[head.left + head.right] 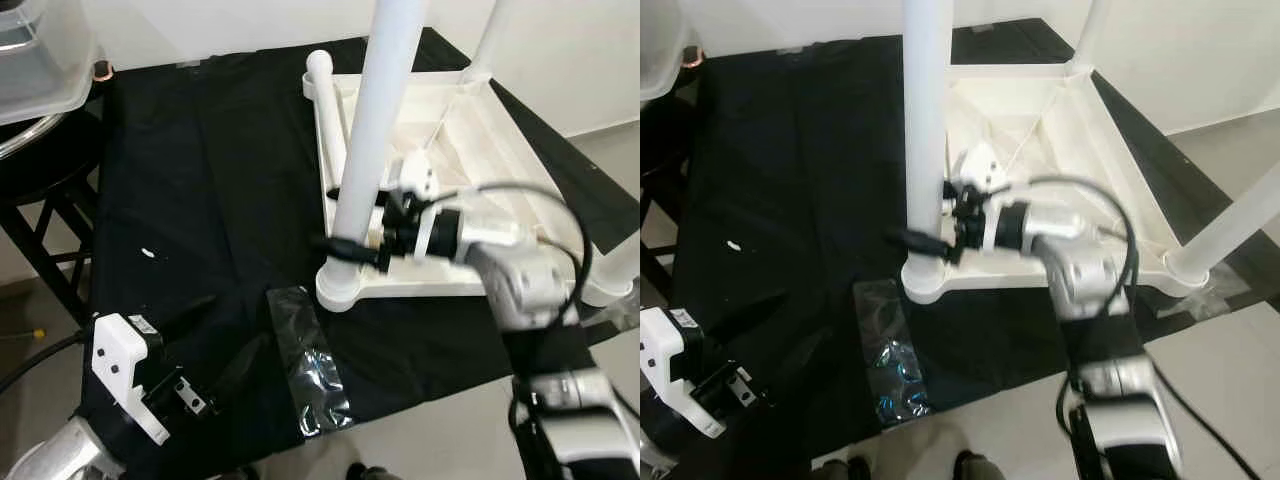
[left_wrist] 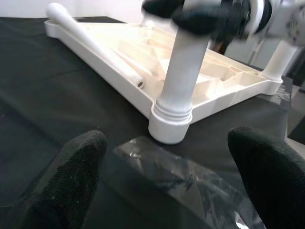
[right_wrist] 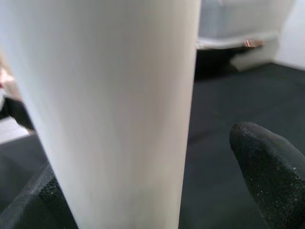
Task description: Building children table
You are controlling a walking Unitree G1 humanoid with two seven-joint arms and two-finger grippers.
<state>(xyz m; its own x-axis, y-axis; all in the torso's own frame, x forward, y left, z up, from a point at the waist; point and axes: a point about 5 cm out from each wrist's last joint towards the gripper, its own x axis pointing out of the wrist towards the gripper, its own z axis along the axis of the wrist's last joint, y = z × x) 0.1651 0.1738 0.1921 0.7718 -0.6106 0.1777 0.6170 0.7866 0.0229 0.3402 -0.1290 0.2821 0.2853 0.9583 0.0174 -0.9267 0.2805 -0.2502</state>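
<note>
The white children's table (image 1: 480, 150) lies upside down on a black cloth. One white leg (image 1: 378, 120) stands upright in its near left corner socket. Two more legs stand at the far right (image 1: 488, 40) and near right (image 1: 622, 268) corners. A loose leg (image 1: 327, 110) lies along the far left edge. My right gripper (image 1: 345, 238) straddles the upright leg low down, open; in the right wrist view one fingertip (image 3: 269, 167) stands apart from the leg (image 3: 109, 105). My left gripper (image 2: 171, 181) hovers open over the cloth, just short of a clear plastic bag (image 2: 183, 176).
The clear plastic bag (image 1: 312, 362) lies in front of the table's near left corner. A clear plastic bin (image 1: 40, 55) sits on a dark stand (image 1: 50, 190) at the far left. The cloth's near edge meets grey floor (image 1: 440, 430).
</note>
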